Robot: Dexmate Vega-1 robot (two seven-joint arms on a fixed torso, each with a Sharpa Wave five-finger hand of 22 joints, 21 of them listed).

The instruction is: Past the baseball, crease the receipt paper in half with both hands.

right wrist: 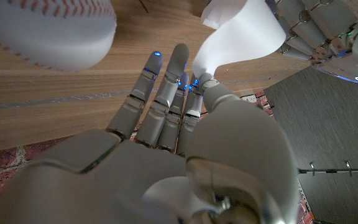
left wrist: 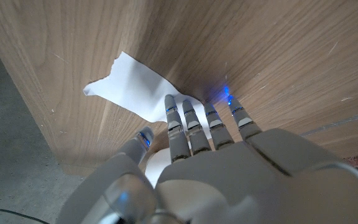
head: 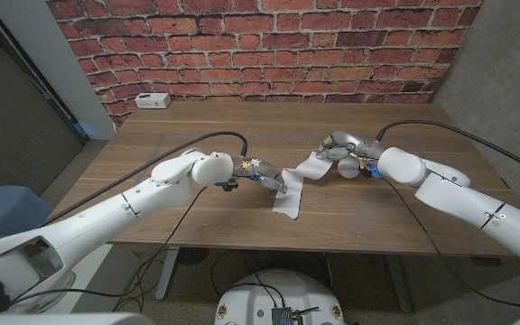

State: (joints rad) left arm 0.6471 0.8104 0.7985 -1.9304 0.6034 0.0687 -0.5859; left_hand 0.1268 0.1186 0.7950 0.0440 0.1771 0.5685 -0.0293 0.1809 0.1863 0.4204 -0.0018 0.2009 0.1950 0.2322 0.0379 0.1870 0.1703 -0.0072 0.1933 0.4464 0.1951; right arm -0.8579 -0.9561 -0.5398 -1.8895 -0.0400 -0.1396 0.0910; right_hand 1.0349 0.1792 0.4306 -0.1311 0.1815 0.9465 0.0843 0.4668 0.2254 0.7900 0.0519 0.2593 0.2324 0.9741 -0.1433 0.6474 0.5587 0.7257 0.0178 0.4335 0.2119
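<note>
wooden desk (head: 152,194) in front of a red brick wall (head: 260,45). the receipt paper (head: 298,181), a white strip, runs from the front middle of the desk back toward the right, its far end lifted off the wood. no print readable on it in any view.

left robot hand (head: 262,173) is at the paper's near-middle; in the left wrist view its fingers (left wrist: 191,124) reach out side by side and the tips press on the paper's edge, which lies on the desk close to the front edge. it grips nothing that i can see.

right robot hand (head: 339,149) is at the paper's far end; in the right wrist view the strip rises curled from between thumb and fingers (right wrist: 201,84), so it pinches the paper.

baseball (head: 347,169), white with red stitching, sits on the desk just beside the right robot hand, right of the paper. no lettering legible on it.

white box (head: 153,101) at the back left corner of the desk; its markings too small to read.
</note>
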